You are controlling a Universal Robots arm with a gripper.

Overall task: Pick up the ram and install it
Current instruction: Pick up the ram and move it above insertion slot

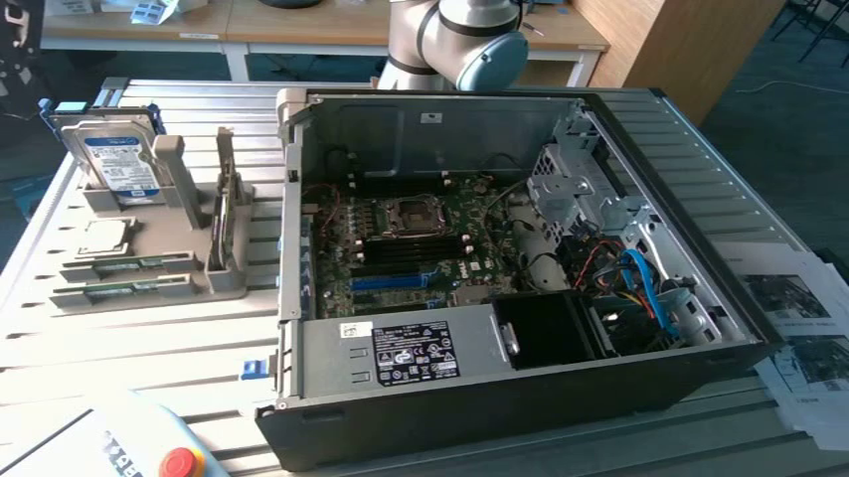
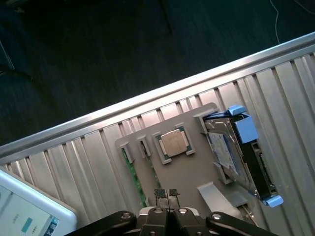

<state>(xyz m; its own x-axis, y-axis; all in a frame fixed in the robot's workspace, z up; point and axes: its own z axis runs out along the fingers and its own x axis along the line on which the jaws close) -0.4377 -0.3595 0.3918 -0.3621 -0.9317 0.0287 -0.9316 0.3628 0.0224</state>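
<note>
The pick-up step is in hand and, by my reading, barely begun. The gripper [image 2: 167, 193] hangs over the grey holder [image 2: 184, 172], and its fingers [image 2: 160, 193] are pressed together with nothing between them. The ram [image 1: 130, 265] lies untouched in a slot of that holder at the exterior view's left, on the slatted desk [image 1: 146, 348]. A second green stick [image 1: 119, 292] lies just nearer.

In the wrist view the ram [image 2: 133, 174] is a narrow green edge beside the square processor chip [image 2: 174, 143]. The hard drive [image 2: 229, 147] in its blue bracket stands on the chip's other side. The arm [image 1: 464, 35] rises at the far side of the open computer case [image 1: 531, 397] and reaches across to the holder.

I judge that a grasp calls for the fingers to spread first, then line up across the stick's thin edge. Little of the board stands proud of its slot. The blue slot strip [image 1: 398, 280] on the motherboard waits inside the case, near the processor socket [image 1: 405, 214].

The drive carries a blue-and-white label [image 1: 113, 159], and the power supply has a black label [image 1: 412, 353] with a white barcode sticker [image 1: 352, 330] beside it. The lettering on all of these is too small to read.
</note>
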